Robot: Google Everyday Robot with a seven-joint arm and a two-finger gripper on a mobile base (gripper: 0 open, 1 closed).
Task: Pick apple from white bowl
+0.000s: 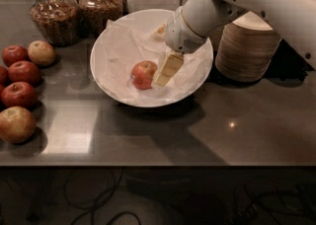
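— One apple (143, 74) in the white bowl (101, 66); why's the gripper (167, 70) tilted down there?
— To reach it, just beside. Its spread I cannot tell; apple rests on the paper.

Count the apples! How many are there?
7: the apple in the white bowl beside the tool; six apples on the table at left, one cut off by the edge. More may hide beyond.
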